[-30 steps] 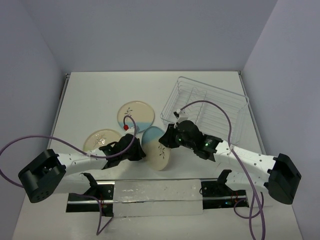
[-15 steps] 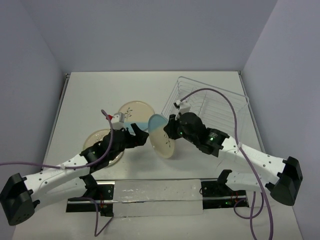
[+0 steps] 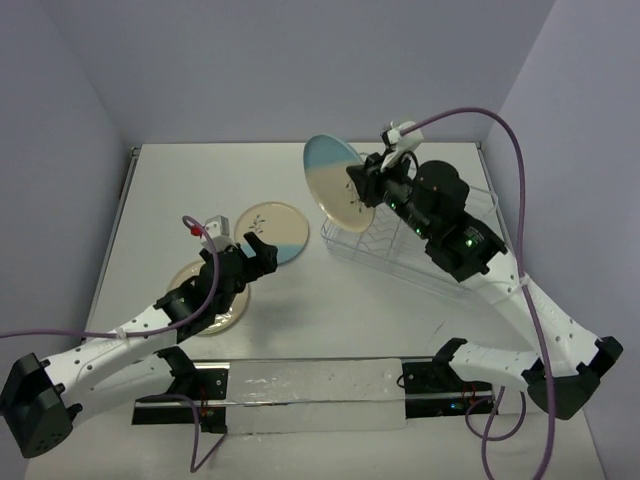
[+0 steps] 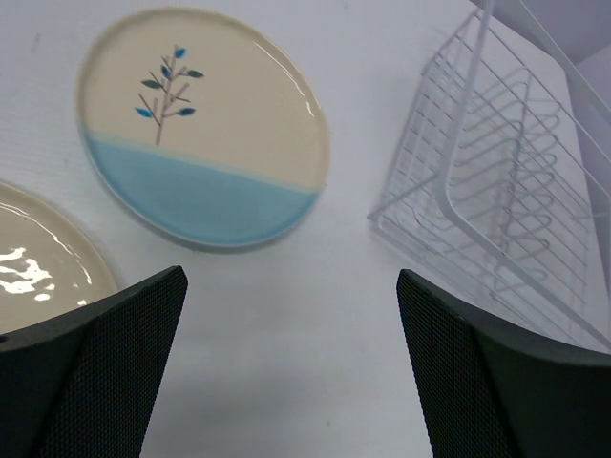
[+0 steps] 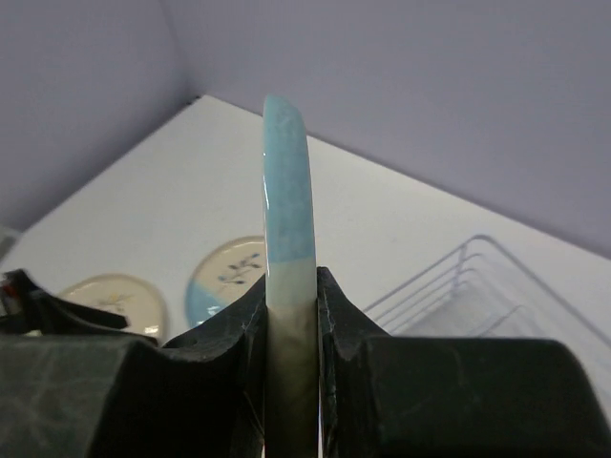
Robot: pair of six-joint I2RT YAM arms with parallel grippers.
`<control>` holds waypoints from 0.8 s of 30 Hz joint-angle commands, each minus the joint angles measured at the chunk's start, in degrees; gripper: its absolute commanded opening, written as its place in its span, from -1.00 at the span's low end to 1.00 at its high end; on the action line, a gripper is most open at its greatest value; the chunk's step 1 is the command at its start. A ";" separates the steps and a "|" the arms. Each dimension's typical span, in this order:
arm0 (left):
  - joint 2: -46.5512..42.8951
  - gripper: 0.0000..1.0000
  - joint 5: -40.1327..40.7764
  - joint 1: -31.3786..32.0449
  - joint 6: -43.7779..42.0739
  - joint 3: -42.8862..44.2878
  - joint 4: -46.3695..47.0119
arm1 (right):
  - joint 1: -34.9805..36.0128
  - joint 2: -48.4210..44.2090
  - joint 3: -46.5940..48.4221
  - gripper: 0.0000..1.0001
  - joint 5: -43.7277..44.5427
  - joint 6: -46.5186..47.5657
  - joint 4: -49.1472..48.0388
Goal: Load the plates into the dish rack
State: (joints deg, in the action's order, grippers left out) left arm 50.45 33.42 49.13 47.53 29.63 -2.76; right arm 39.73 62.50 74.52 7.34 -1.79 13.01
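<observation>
Only the wrist views show it: right gripper (image 5: 291,307) pinches the plate (image 5: 288,181) edge-on, left gripper (image 4: 291,280) wide.

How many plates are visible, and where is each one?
3. One blue-and-cream plate is held on edge in the right gripper, by the dish rack. A second blue-and-cream plate lies flat on the table. A cream plate lies beside it, partly under the left arm.

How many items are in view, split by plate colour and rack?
Blue-and-cream plates: 2, the held plate in the right pincer and the table plate
Cream plate without blue: 1
Dish rack: 1
Total: 4
</observation>
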 commanded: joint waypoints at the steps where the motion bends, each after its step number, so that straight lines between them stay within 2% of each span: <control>1: 2.58 0.99 -4.65 -5.61 -3.77 3.74 6.04 | -8.51 5.01 8.35 -1.00 -9.33 8.93 -4.10; 4: 4.80 0.99 -8.63 -9.83 -6.03 3.82 9.17 | -13.42 8.21 11.57 -1.00 -15.31 16.24 -1.32; 8: 7.64 0.99 -12.05 -13.10 -9.53 4.65 13.46 | -19.83 14.67 18.82 -1.00 -18.28 25.84 4.48; 11: 10.27 0.99 -12.59 -14.15 -12.20 7.12 13.78 | -23.29 20.50 24.85 -1.00 -21.08 30.78 8.78; 15: 15.53 0.99 -13.16 -15.44 -14.62 10.68 12.87 | -27.33 27.81 32.48 -1.00 -26.30 44.23 18.00; 18: 18.18 0.99 -15.32 -16.24 -14.91 12.18 13.28 | -29.31 30.41 35.59 -1.00 -28.57 50.23 22.71; 24: 22.25 0.99 -18.45 -17.90 -15.26 14.35 13.09 | -32.93 41.45 50.56 -1.00 -32.20 56.42 36.01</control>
State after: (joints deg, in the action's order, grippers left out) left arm 70.90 17.98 32.15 33.87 40.33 8.19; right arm 8.10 101.59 115.16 -20.06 46.35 45.83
